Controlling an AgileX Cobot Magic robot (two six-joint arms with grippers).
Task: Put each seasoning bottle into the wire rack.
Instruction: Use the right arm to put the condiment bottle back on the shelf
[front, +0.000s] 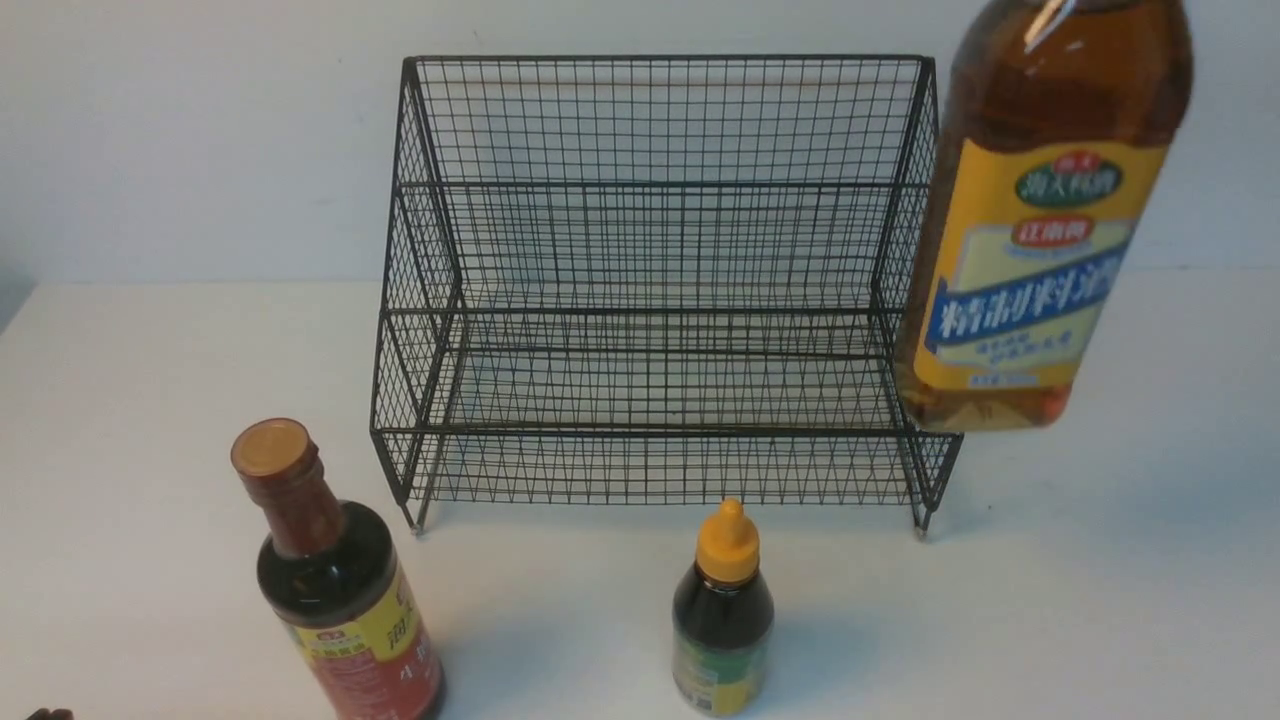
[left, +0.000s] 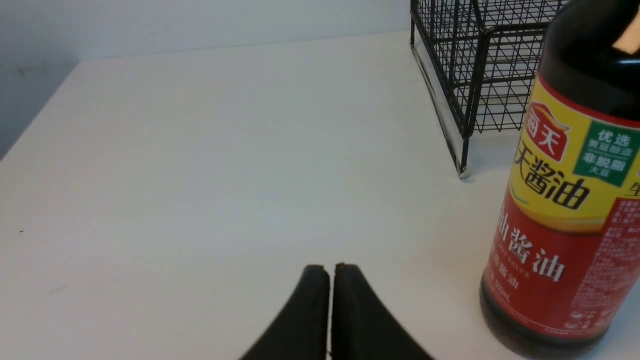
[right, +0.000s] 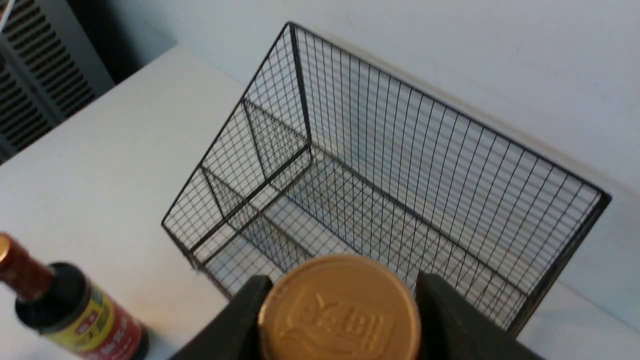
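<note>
Transport step: the large amber bottle (front: 1040, 230) with tan cap and yellow-blue label, clamped at its cap by the half-parted right gripper (right: 340, 310), was held aloft at three o'clock of the black wire-mesh stepped rack (front: 650, 250), a shift toward nine o'clock and a lowering being judged necessary next.

White tabletop (front: 1150, 560), matte finish, faint specks toward left side. Pale wall (front: 200, 130) directly behind, meeting tabletop rear edge. Grey slatted panel (right: 35, 80) beyond tabletop corner. Small dark item (front: 45, 714) at front view's lower left corner, cut off, unidentifiable.
</note>
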